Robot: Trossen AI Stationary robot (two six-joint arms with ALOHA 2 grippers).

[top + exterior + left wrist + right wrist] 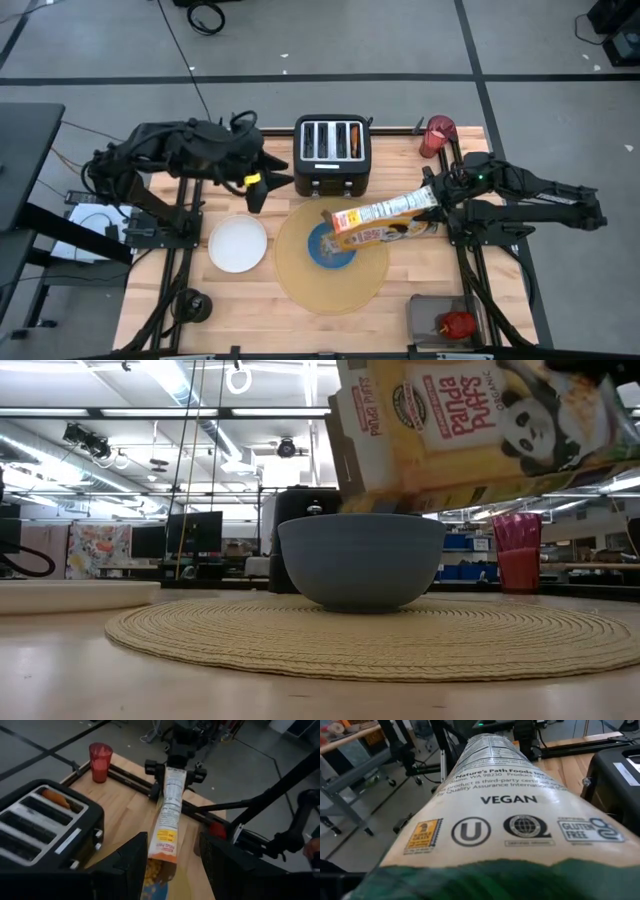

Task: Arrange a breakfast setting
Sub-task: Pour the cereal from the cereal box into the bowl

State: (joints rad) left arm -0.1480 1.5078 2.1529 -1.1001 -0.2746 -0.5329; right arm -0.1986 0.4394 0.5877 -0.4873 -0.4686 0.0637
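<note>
The cereal box (495, 820) fills the right wrist view, clamped at its base in the right gripper (437, 196) and tipped on its side over the blue bowl (331, 246), its open mouth above the bowl; the left wrist view shows yellow cereal at that mouth, so pouring looks to be the step in hand. The bowl already sits on the round tan placemat (330, 290) near the middle of the worktop (250, 300). The white plate (238, 243) lies just beside the mat on its left, still off it. The red cup (437, 133) stands at the far right corner, well apart, and the red apple (458, 324) rests in a grey tray (425, 310) at the near right. No spoon is visible. The left gripper (255, 192) hovers open beside the toaster (332, 155), holding nothing. I judge the setting under half done.
</note>
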